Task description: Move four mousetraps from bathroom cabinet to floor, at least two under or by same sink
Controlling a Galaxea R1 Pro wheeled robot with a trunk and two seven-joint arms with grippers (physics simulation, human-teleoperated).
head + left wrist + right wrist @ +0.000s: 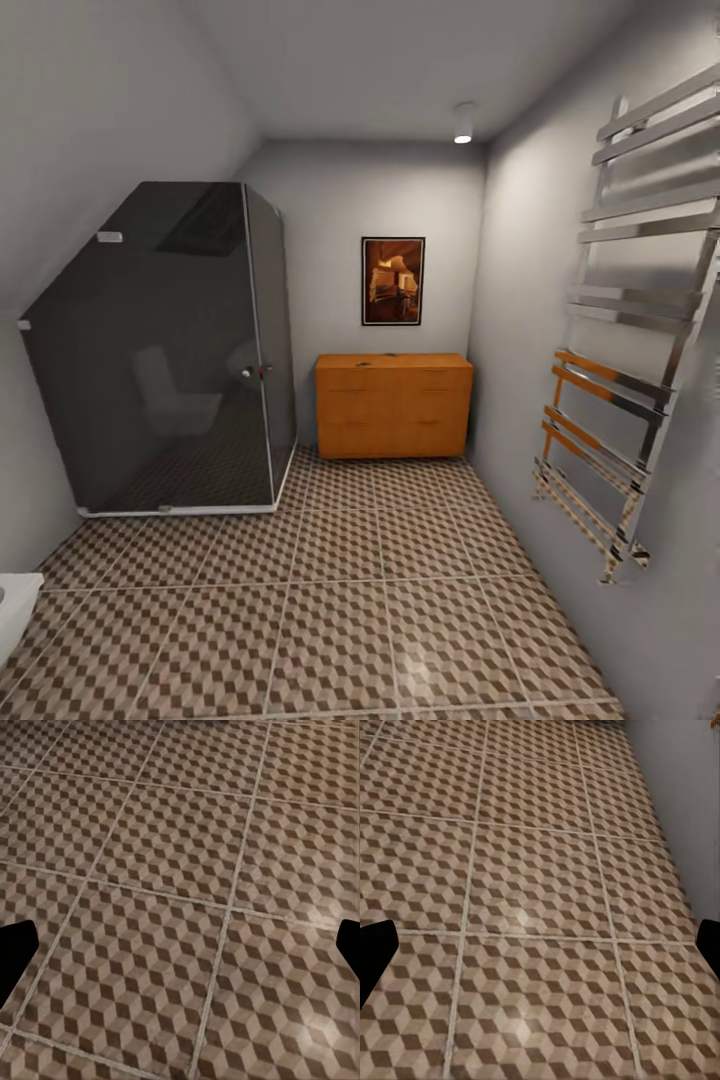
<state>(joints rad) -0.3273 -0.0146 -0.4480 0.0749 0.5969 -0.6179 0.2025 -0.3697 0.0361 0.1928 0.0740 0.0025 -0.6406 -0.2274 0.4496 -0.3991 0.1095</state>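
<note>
While the cabinet stands against the far wall, small dark traps seemingly on its top, drive squarely up. Left gripper: spread, empty, over floor. Right gripper: likewise.

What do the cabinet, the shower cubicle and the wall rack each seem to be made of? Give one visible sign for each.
Cabinet: looks like orange-brown wood with a smooth satin finish; faint grain and a soft sheen.
Shower cubicle: seems dark tinted glass, glossy; the tiles show dimly through it.
Wall rack: apparently polished chrome-like metal; its flat bars mirror the cabinet's orange and the tile pattern.
</note>
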